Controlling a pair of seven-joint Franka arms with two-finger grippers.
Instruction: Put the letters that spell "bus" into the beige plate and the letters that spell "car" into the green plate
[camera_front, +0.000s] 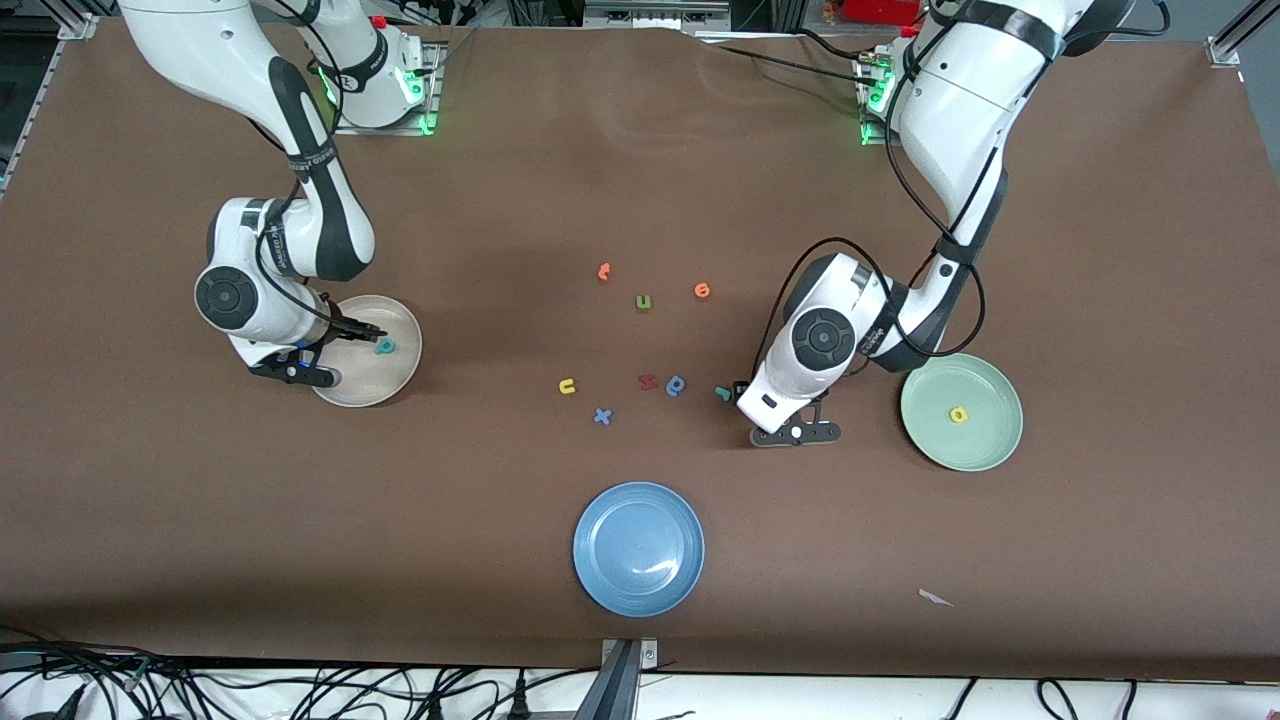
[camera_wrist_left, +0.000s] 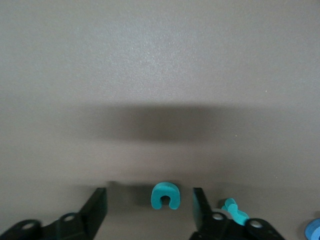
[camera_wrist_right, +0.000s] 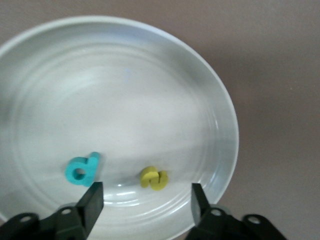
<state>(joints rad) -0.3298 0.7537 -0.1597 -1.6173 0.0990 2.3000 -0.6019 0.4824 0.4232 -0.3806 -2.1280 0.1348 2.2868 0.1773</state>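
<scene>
My right gripper (camera_front: 352, 334) (camera_wrist_right: 145, 200) hangs open low over the beige plate (camera_front: 400, 375) (camera_wrist_right: 210, 90). In that plate lie the teal b (camera_front: 385, 347) (camera_wrist_right: 81, 169) and the yellow s (camera_wrist_right: 154, 178); the s sits just ahead of the gap between the fingers. The yellow u (camera_front: 567, 386) is on the table mid-way between the arms. My left gripper (camera_front: 743, 392) (camera_wrist_left: 150, 205) is down at the table, open, its fingers either side of the teal c (camera_wrist_left: 165, 195) without touching it. The teal r (camera_front: 722, 392) (camera_wrist_left: 235, 211) lies just outside one finger. The yellow a (camera_front: 958, 414) rests in the green plate (camera_front: 990, 445).
A blue plate (camera_front: 638, 548) stands nearest the front camera. Loose letters lie mid-table: two orange ones (camera_front: 604, 271) (camera_front: 702, 290), a green u (camera_front: 644, 301), a pink one (camera_front: 647, 381), a blue b-like one (camera_front: 676, 385) and a blue x (camera_front: 602, 416).
</scene>
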